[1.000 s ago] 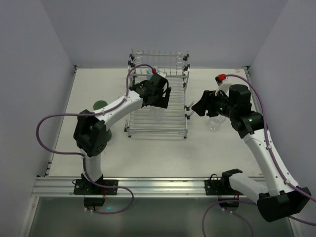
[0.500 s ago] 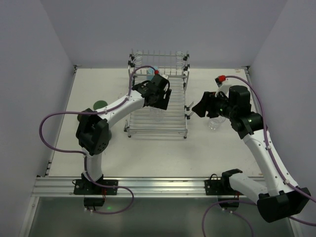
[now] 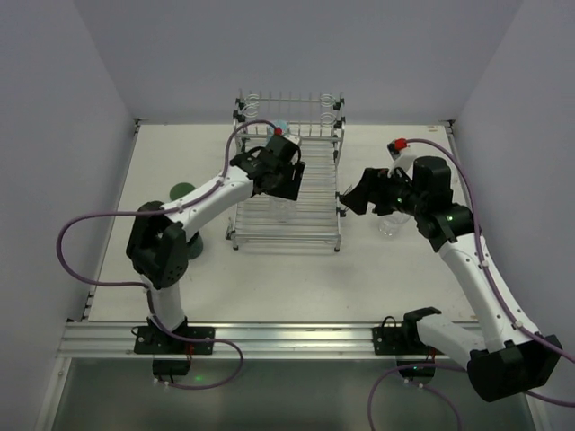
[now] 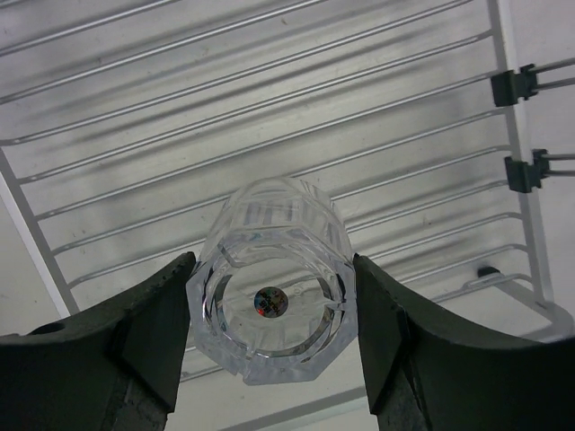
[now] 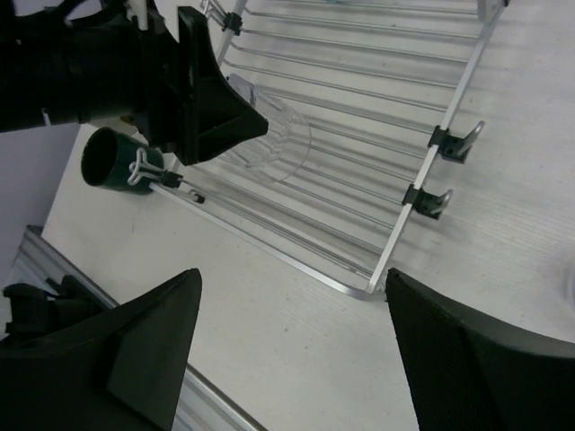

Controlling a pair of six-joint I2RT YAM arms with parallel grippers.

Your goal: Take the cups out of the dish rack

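Clear tumbler [image 4: 272,310], chrome rack [image 3: 307,215] (slatted), dark teal mug [image 5: 108,160]

My left gripper [image 4: 271,265] clasps a clear faceted tumbler [image 4: 269,310] above the chrome rack [image 4: 377,135]; a blue cup [image 3: 285,125] stands at the rack's back.

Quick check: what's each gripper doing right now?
Left gripper: closed on a clear tumbler.
Right gripper: open, holding nothing.
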